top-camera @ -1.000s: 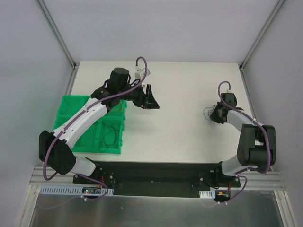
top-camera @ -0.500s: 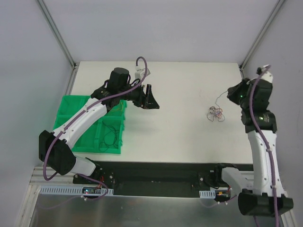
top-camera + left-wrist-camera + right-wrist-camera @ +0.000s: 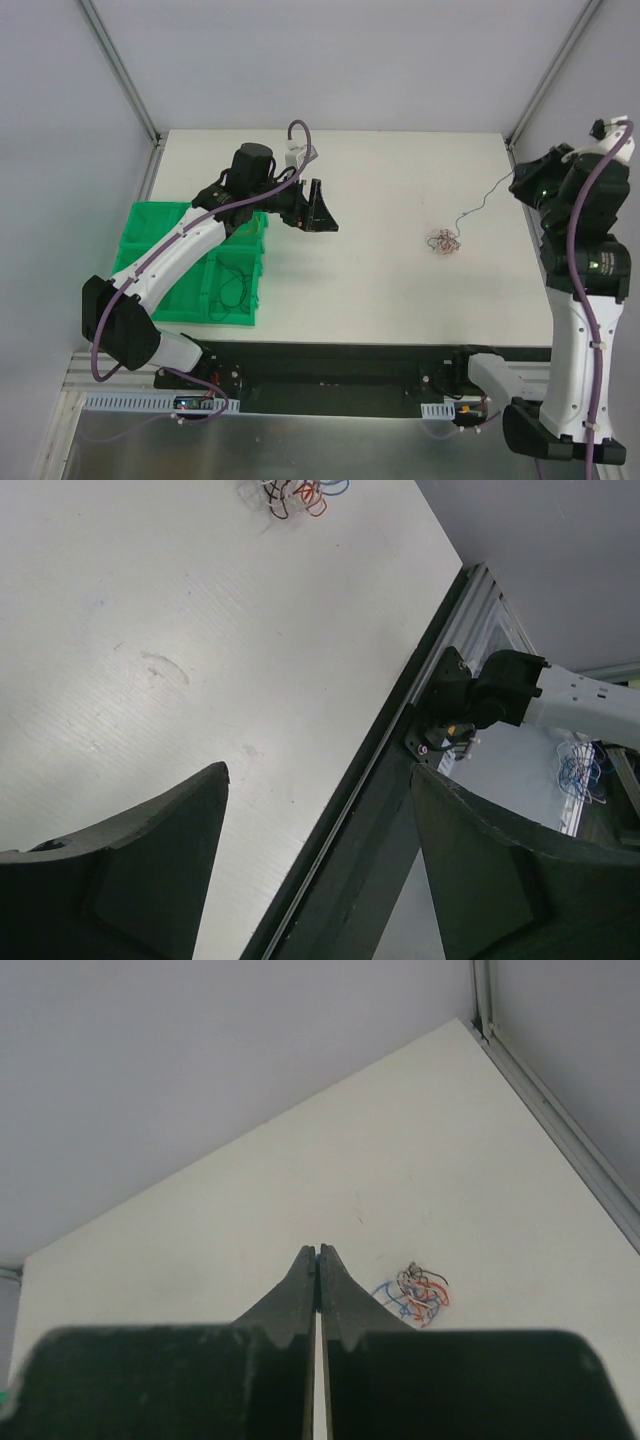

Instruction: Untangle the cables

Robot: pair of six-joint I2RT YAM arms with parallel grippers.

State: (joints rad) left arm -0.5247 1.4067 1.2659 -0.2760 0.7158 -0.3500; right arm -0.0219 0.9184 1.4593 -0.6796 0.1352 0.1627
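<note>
The right gripper, fingers pinched shut on one thin strand, hangs raised; the cables lie down-left of it.

Left arm extended, jaws apart; right arm raised, jaws closed.
</note>
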